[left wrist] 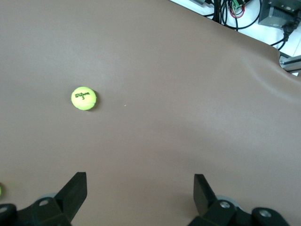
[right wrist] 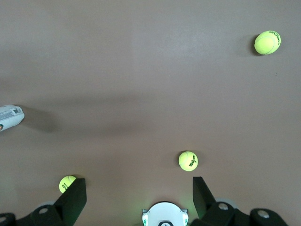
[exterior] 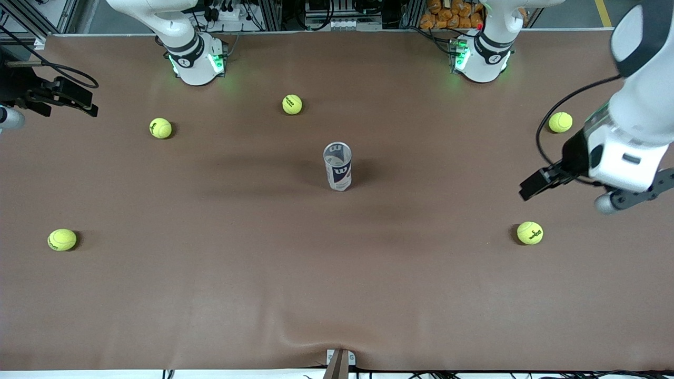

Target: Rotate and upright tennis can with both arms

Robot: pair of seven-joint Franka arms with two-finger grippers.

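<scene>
- The tennis can (exterior: 337, 166) is seen standing upright near the middle of the brown table (exterior: 337, 273), its open silver rim facing up and its white and dark-blue label showing toward the front camera.
- The can is touched by neither arm; both grippers are well apart from it.
- The left gripper (exterior: 532, 184) is held in the air at the left arm's end of the table, well away from the can; its 2 fingers (left wrist: 74, 190) are seen spread wide in the left wrist view, with nothing between them.
- The right gripper (exterior: 79, 102) is held in the air at the right arm's end of the table, farther from the can than the left one; its 2 fingers (right wrist: 75, 197) are spread wide and nothing is gripped.
- 5 yellow-green tennis balls are scattered around the can, none touching it.
- 1 ball (exterior: 292, 104) lies farther from the front camera than the can, toward the right arm's base (exterior: 197, 60).
- 1 ball (exterior: 160, 128) lies farther out toward the right arm's end.
- 1 ball (exterior: 62, 239) lies nearer to the front camera than the can, close to the right arm's end.
- 1 ball (exterior: 529, 232) lies nearer to the front camera than the can, toward the left arm's end, below the left gripper.
- 1 ball (exterior: 560, 122) lies farther from the front camera than the can, at the left arm's end.
</scene>
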